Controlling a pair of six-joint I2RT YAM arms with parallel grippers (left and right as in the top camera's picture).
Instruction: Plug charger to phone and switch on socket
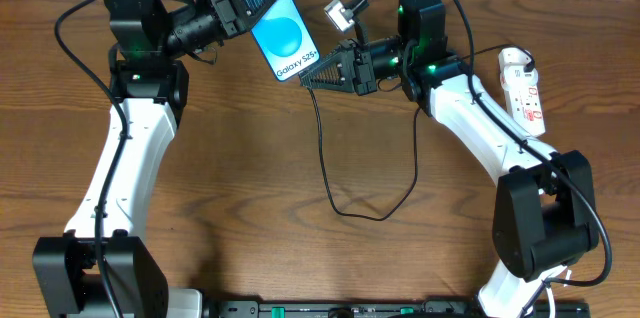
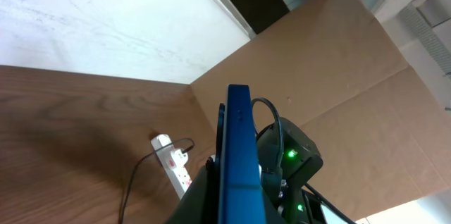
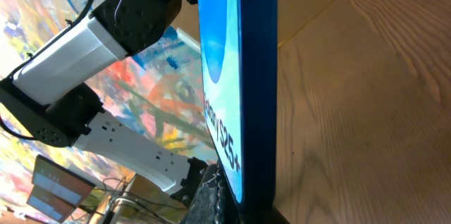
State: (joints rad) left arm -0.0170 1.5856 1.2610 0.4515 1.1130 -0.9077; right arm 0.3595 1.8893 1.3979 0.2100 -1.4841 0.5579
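My left gripper [image 1: 266, 0] is shut on the upper part of the phone [image 1: 283, 36] and holds it above the table, blue screen up. In the left wrist view the phone [image 2: 238, 146] stands edge-on between the jaws. My right gripper [image 1: 304, 78] is shut at the phone's lower end, where the right wrist view shows the phone's bottom edge [image 3: 243, 76] right against the fingers. The charger cable [image 1: 322, 158] hangs from those fingertips and loops over the table; its plug tip is hidden. The white socket [image 1: 523, 86] lies at the far right, and the left wrist view shows the socket [image 2: 175, 162] with a plug in it.
A grey camera [image 1: 340, 13] sticks out above the right wrist. The black cable loop [image 1: 372, 216] lies mid-table between the arms. Brown cardboard [image 2: 338, 76] stands on both sides of the table. The arm bases sit at the front corners.
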